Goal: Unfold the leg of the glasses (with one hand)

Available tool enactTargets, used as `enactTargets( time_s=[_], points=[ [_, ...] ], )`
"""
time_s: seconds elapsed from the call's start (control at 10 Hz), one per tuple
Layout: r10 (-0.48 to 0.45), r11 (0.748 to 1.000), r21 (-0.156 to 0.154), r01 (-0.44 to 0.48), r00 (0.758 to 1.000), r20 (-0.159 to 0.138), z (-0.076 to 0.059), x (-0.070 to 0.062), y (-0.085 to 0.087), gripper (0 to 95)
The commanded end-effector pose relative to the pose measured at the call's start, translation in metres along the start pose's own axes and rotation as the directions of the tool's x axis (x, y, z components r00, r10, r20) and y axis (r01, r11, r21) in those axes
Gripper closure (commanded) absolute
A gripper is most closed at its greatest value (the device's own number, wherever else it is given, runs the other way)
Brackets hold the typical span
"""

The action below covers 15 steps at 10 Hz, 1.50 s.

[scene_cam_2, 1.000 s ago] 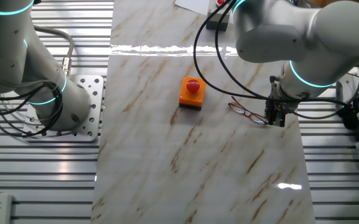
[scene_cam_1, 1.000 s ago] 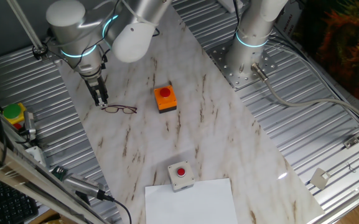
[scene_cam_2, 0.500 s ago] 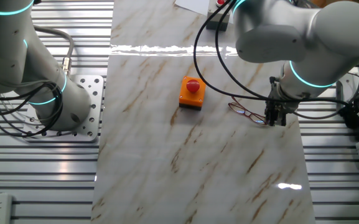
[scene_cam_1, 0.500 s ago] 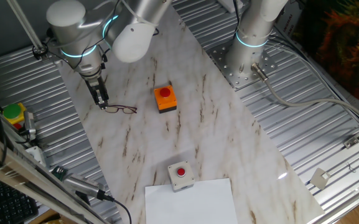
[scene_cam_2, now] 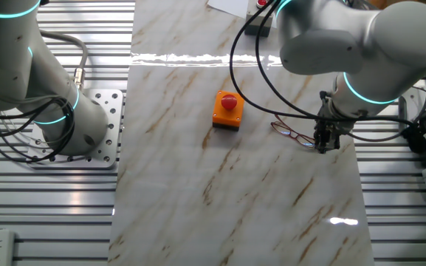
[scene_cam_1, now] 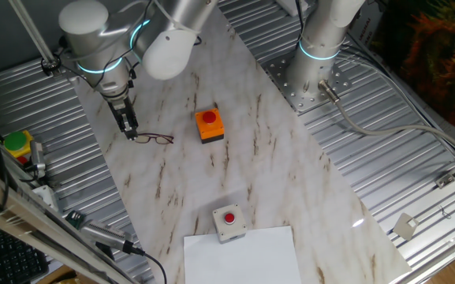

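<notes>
The glasses are thin, dark reddish-brown wire frames lying flat on the marble table top, left of the orange box; they also show in the other fixed view. My gripper points straight down at the left end of the glasses, its fingertips at the temple end. In the other fixed view the gripper stands at the right end of the frame, fingers close together. Whether they pinch the temple arm is too small to tell.
An orange box with a red button sits right of the glasses. A grey box with a red button and a white sheet lie near the front edge. A second arm's base stands at the back right. Ribbed metal flanks the marble.
The gripper has stayed at the glasses' end; the glasses look almost unmoved.
</notes>
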<state>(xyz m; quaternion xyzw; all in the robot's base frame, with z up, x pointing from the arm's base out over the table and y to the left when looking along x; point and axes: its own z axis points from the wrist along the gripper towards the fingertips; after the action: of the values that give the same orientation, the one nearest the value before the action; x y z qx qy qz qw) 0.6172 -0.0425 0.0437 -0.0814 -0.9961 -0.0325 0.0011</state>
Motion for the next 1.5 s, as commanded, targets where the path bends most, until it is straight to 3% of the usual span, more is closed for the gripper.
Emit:
enactTargets(
  time_s=[0.1, 0.2, 0.3, 1.1, 1.5],
  points=[
    [0.001, 1.0, -0.002, -0.001, 1.0, -0.004, 0.0002, 0.0001, 0.0001, 57.0],
    [0.002, 1.0, -0.002, -0.002, 1.0, -0.007, 0.0006, 0.0001, 0.0002, 57.0],
    [0.003, 1.0, -0.001, -0.003, 1.0, -0.008, 0.0012, 0.0, 0.0002, 76.0],
    [0.002, 1.0, 0.002, -0.002, 1.0, -0.017, 0.0043, -0.0001, 0.0001, 76.0],
    [0.002, 1.0, 0.004, -0.002, 0.999, -0.037, 0.0065, -0.0002, -0.0002, 76.0]
  ],
)
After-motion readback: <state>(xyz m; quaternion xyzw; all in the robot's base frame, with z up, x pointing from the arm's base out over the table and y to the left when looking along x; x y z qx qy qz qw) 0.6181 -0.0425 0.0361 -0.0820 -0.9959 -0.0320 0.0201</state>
